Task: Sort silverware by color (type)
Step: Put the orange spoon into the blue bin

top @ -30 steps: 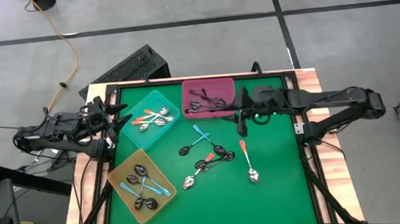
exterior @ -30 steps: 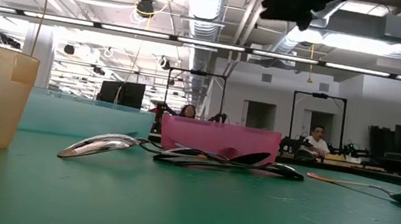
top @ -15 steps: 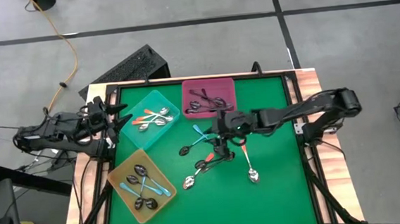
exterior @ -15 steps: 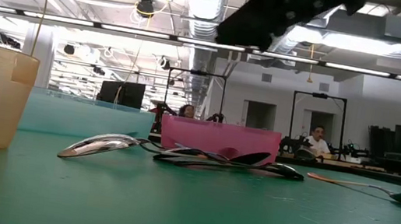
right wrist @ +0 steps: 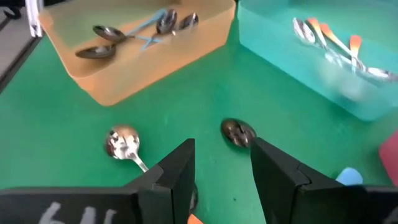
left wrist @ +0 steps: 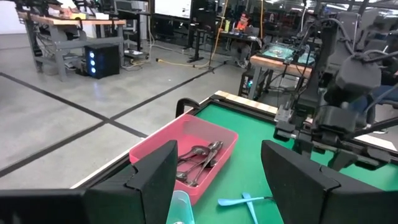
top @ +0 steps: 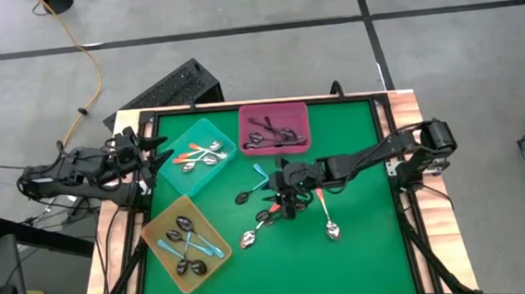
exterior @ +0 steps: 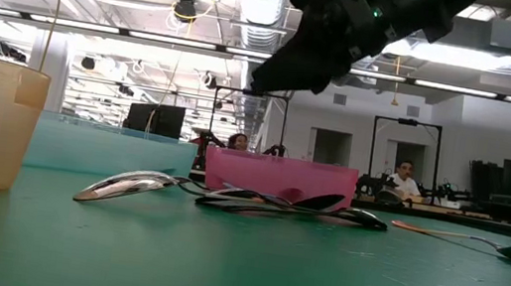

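Loose silverware lies on the green mat: a tangle of spoons (top: 281,207) at the middle, a light-blue-handled spoon (top: 263,174), an orange-handled spoon (top: 327,215) and a shiny bowl (right wrist: 121,140). My right gripper (top: 282,190) hangs open above the tangle, slanting down, with nothing between its fingers (right wrist: 179,167). It shows dark at the top of the low view, right gripper (exterior: 292,58). My left gripper (top: 156,154) waits open at the table's left edge, beside the teal tray (top: 196,156).
The teal tray holds orange-handled spoons, the pink tray (top: 273,128) at the far edge holds dark spoons, and the yellow tray (top: 186,243) at the near left holds blue-handled spoons. Bare green mat lies toward the near right. People sit in the room behind the table.
My right gripper has come down and away from the pink tray, toward the table's left and near edges. It now hangs over the tangle of spoons and has tipped further downward. Its fingers have stayed equally far apart. No spoon has moved.
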